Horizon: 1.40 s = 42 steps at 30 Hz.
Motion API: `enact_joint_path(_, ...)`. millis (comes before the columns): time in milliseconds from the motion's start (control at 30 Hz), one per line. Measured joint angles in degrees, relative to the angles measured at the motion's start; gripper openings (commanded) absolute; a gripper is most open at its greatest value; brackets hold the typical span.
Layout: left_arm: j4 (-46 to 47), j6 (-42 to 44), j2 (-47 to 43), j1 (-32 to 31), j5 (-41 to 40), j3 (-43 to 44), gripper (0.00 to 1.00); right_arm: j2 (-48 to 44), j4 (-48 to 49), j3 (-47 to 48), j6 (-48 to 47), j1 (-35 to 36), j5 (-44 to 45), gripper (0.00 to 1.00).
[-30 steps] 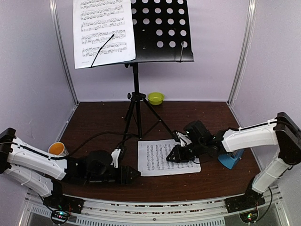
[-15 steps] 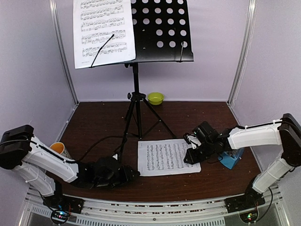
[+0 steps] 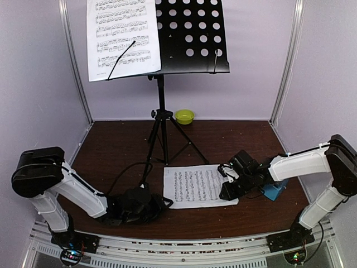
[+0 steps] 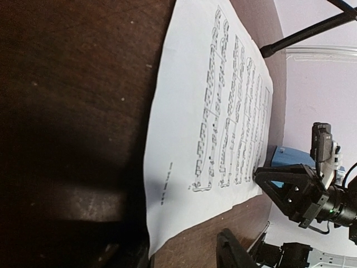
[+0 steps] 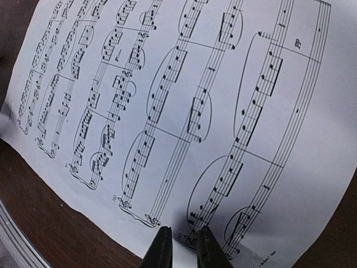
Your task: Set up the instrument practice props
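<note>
We see the stand (image 3: 189, 36) at the top of the picture, with a page (image 3: 122, 39) resting on its left side. A second page (image 3: 195, 187) lies flat on the tabletop (image 3: 122, 145) in the middle. The left fingers (image 3: 162, 201) sit low at its lower left corner, open partway and gripping nothing. The right fingers (image 3: 224, 194) touch its right edge (almost closed, just a thin gap), and we cannot tell if they pinch it. The blue metronome (image 3: 274, 191) stands just right of them.
</note>
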Motion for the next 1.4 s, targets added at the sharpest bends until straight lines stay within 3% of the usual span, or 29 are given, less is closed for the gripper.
enact_joint_path(200, 1.9, 0.1, 4.1, 0.5, 0.1, 3.1, 0.26, -0.4, 2.5, -1.3, 1.1, 1.4, -0.7, 0.18)
enact_joint_path(367, 1.0, 0.6, 5.2, 2.3, 0.2, 4.1, 0.02, -2.2, 4.5, -3.8, 3.1, 2.5, -3.3, 0.2)
enact_joint_path(533, -6.2, 5.9, 4.1, 3.3, 0.8, 6.6, 0.0, -6.3, 3.4, -5.2, 3.5, 2.6, -5.6, 0.34)
enact_joint_path(733, -29.1, 25.5, -4.6, 2.1, 0.5, 16.7, 0.0, -16.8, 2.5, -3.1, 1.7, 0.5, -7.3, 0.68)
enact_joint_path(1067, -46.4, 58.0, -16.9, -6.2, -0.5, 18.8, 0.0, -28.5, 4.7, -2.1, -5.6, -5.4, -7.6, 1.0)
enact_joint_path(1400, -57.8, 86.2, -33.7, -9.1, -1.6, 20.9, 0.0, -33.2, 3.2, -0.8, -17.8, -5.7, -18.4, 0.98)
